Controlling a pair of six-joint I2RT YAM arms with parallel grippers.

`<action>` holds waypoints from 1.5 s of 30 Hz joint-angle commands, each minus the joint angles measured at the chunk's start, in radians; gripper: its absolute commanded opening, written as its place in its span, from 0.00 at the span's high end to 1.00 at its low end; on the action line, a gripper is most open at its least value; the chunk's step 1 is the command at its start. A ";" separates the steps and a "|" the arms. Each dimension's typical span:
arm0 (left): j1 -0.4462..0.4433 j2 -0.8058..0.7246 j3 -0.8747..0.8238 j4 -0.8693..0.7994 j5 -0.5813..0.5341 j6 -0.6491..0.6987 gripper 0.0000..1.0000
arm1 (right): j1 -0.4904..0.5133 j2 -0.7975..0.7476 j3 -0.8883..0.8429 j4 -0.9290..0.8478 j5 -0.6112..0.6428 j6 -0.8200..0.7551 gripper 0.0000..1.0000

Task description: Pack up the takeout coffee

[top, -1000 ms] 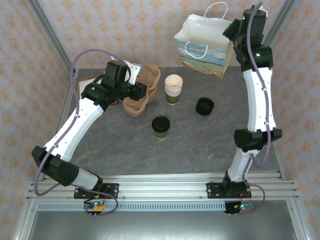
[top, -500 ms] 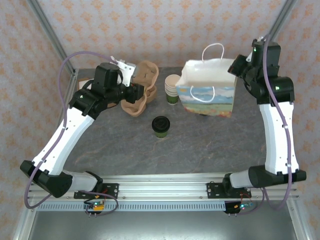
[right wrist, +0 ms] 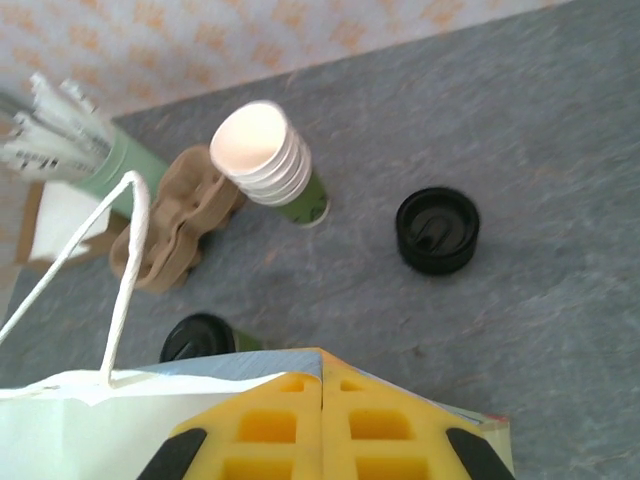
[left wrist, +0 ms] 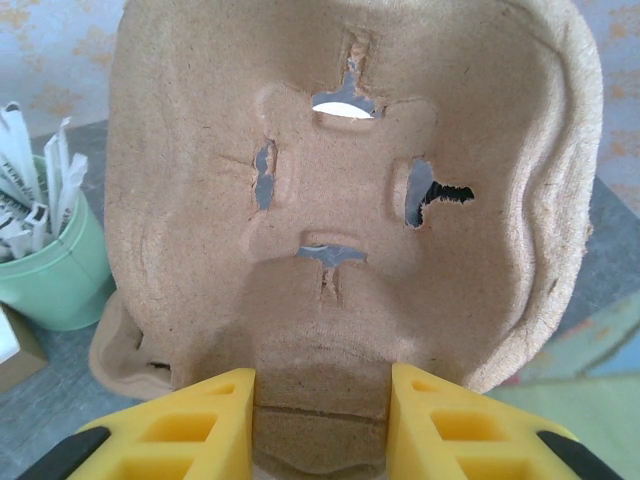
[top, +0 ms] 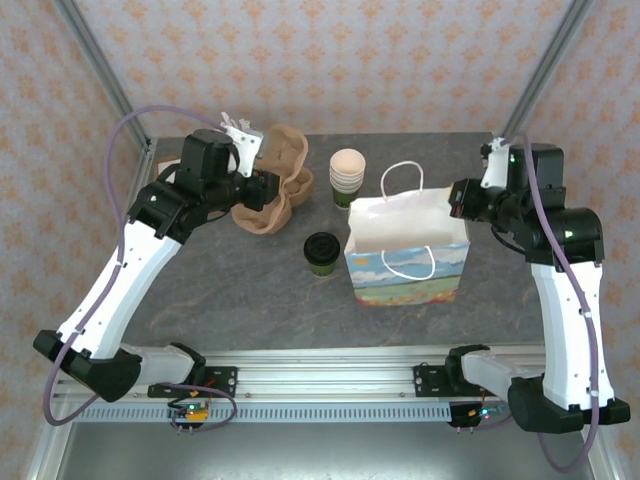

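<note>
The takeout coffee point(top: 321, 252), a green-banded cup under a black lid, stands mid-table; its lid point(right wrist: 198, 338) peeks past the bag's edge. A printed paper bag point(top: 408, 262) with white handles is upright just right of it, mouth open. My right gripper point(top: 458, 205) is shut on the bag's right rim point(right wrist: 322, 420). At the back left, my left gripper point(top: 262, 188) is shut on a tab of a brown pulp cup carrier point(left wrist: 340, 180), which tilts up in front of the fingers point(left wrist: 200, 425).
A stack of lidless cups point(top: 346, 177) stands behind the bag. A loose black lid lies on the grey table point(top: 250, 300), past the bag. A green pot of stirrers point(left wrist: 50, 270) and more brown carriers point(right wrist: 170, 230) sit at the back left.
My right arm has brought the bag from high at the back right down to mid-table, beside the coffee and in front of the lid. My left arm shifted slightly left, still holding the carrier.
</note>
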 commanded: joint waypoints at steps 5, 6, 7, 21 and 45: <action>-0.003 0.042 0.149 -0.108 -0.106 0.034 0.67 | 0.158 -0.035 -0.088 0.020 -0.205 0.001 1.00; 0.000 0.054 0.168 -0.122 -0.117 0.037 0.67 | 0.206 -0.031 -0.102 0.045 -0.201 0.012 1.00; 0.005 0.062 0.186 -0.131 -0.122 0.041 0.67 | 0.249 -0.025 -0.111 0.065 -0.192 0.025 1.00; 0.178 0.138 0.331 -0.223 -0.107 0.057 0.67 | 0.741 0.305 -0.029 0.412 -0.135 0.210 1.00; 0.411 0.195 0.462 -0.278 -0.144 0.105 0.67 | 0.742 0.886 0.494 0.437 -0.224 0.101 1.00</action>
